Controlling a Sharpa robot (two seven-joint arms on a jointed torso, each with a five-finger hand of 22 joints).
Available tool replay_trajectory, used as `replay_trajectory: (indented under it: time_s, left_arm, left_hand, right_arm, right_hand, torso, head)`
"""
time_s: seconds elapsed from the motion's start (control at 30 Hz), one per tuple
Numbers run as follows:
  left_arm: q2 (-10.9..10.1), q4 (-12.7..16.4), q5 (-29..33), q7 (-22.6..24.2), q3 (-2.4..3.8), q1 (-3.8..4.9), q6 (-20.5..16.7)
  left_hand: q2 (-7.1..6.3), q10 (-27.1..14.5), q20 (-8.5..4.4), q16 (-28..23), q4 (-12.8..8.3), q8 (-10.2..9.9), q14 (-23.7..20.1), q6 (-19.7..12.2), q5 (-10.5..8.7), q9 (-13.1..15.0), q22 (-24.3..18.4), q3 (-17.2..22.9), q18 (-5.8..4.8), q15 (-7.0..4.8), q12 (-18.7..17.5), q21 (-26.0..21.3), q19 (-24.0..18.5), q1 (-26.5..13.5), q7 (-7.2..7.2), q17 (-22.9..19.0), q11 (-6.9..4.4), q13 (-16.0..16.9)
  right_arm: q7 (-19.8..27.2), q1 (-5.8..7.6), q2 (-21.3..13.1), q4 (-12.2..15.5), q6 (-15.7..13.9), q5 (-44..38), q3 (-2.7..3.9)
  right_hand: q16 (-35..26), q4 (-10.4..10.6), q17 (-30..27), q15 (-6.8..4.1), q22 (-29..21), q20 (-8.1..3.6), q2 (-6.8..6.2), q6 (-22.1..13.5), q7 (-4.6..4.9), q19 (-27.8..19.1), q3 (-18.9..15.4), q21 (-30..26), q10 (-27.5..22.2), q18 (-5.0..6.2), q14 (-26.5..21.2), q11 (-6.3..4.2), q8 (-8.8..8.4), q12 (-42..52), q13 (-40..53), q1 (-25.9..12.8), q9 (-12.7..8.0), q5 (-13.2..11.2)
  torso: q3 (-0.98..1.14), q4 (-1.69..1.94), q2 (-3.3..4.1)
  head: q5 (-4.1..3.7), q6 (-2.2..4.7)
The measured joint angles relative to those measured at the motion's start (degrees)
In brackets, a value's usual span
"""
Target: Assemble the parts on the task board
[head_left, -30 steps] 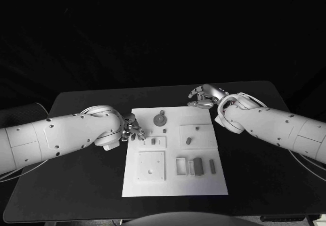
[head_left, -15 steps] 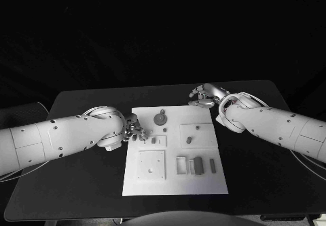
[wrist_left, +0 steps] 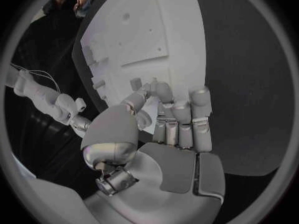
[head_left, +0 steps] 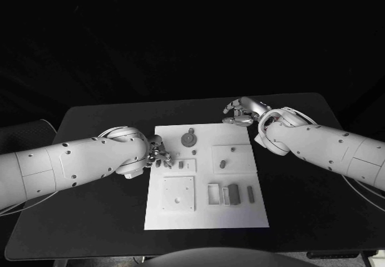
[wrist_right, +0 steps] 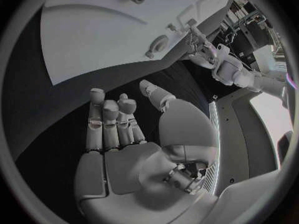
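Fingertips of the left hand (head_left: 157, 154) are hovering at the near-left edge of the flat white rectangular task board (head_left: 241, 214), small grey parts (head_left: 232, 194) lying beyond them; I'd go slow here. In the left wrist view its fingers are curling, holding nothing I can see. Right wrist view: the right hand (wrist_right: 121, 134) is idling loose and empty off the board's far corner.

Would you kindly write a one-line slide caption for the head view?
Left hand at the task board's left edge, right hand over the black table off its far right corner.
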Motion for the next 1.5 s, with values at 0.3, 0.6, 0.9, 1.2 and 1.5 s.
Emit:
replay_trajectory:
  time_s: [0.3, 0.6, 0.9, 1.2, 1.5]
  left_arm:
    - [0.1, -0.1, -0.5, -0.1, 0.04, -0.08, 0.1]
    - [0.3, -0.1, -0.8, -0.1, 0.05, -0.12, 0.2]
    - [0.3, 0.0, -0.8, 0.0, 0.04, -0.16, 0.2]
    - [0.4, 0.2, -0.9, 0.0, 0.02, -0.22, 0.6]
    - [0.3, 0.2, -1.2, -0.1, 0.02, -0.23, 0.8]
  left_hand:
    - [-0.16, 0.1, 0.01, 0.0, 0.0, 0.0, 0.1, 0.0, -0.02, 0.0, 0.0, 0.0, 0.0, 0.08, 0.0, 0.0, 0.0, -0.2, 0.01, 0.1, -0.12, 0.0]
    - [-0.52, 0.5, 0.11, 0.0, 0.2, 0.0, 0.6, 0.4, -0.02, 0.0, 0.0, -0.2, 0.0, -0.04, 0.0, 0.0, 0.1, -0.5, 0.0, 0.1, -0.5, 0.0]
    - [-0.52, 0.5, 0.13, 0.0, 0.3, 0.0, 0.7, 0.4, -0.09, 0.0, 0.0, -0.1, 0.0, -0.14, 0.0, 0.0, 0.1, -0.5, 0.03, 0.2, -0.5, 0.1]
    - [-0.52, 0.5, 0.08, 0.2, 0.4, 0.0, 0.6, 0.5, 0.01, 0.0, 0.0, -0.2, 0.0, -0.22, 0.0, 0.0, 0.3, -0.5, 0.13, 0.2, -0.5, 0.1]
    - [-0.52, 0.5, 0.08, 0.2, 0.4, 0.0, 0.7, 0.6, 0.0, 0.0, 0.0, -0.2, 0.0, -0.32, 0.2, 0.0, 0.3, -0.5, 0.17, 0.3, -0.51, 0.1]
  right_arm:
    - [0.0, 0.0, 0.0, 0.1, 0.0, 0.0, 0.0]
    - [0.0, 0.0, 0.0, 0.1, 0.0, 0.0, 0.0]
    - [0.0, 0.0, 0.0, 0.1, 0.0, 0.0, 0.0]
    - [0.0, 0.0, 0.0, 0.1, 0.0, 0.0, 0.0]
    - [0.0, 0.0, 0.0, 0.1, 0.1, 0.0, 0.0]
  right_hand:
    - [0.0, 0.0, 0.0, -0.17, 0.0, 0.0, 0.0, -0.1, -0.07, 0.0, 0.0, 0.0, 0.0, -0.03, -0.1, 0.0, 0.0, 0.0, -0.1, 0.0, 0.0, 0.0]
    - [0.0, 0.0, 0.0, -0.28, 0.0, 0.0, 0.0, 0.1, 0.0, 0.0, 0.0, 0.0, 0.0, -0.04, 0.0, 0.0, 0.0, 0.2, -0.1, 0.0, 0.0, 0.0]
    - [0.0, 0.0, 0.0, -0.27, 0.0, 0.0, 0.0, 0.1, -0.01, 0.0, 0.0, 0.0, 0.0, -0.07, 0.0, -0.01, 0.0, 0.2, -0.1, 0.0, 0.0, 0.0]
    - [0.0, 0.0, 0.0, -0.25, 0.0, 0.0, 0.0, 0.1, -0.03, 0.0, 0.0, 0.0, 0.0, -0.1, 0.0, -0.01, 0.0, 0.2, -0.1, 0.0, 0.0, 0.0]
    - [0.0, 0.2, 0.0, -0.23, 0.0, 0.0, 0.0, 0.1, -0.06, 0.0, -0.2, 0.0, 0.0, 0.01, 0.0, -0.01, 0.0, 0.2, -0.1, 0.0, 0.0, 0.0]
  torso:
    - [-0.04, 0.02, -0.01]
    - [-0.04, 0.01, -0.01]
    - [0.0, -0.02, -0.02]
    - [0.02, -0.02, -0.02]
    - [0.01, 0.0, -0.02]
  head:
    - [-0.01, -0.01]
    - [-0.06, -0.09]
    - [-0.07, -0.1]
    - [-0.09, -0.09]
    - [0.14, -0.04]
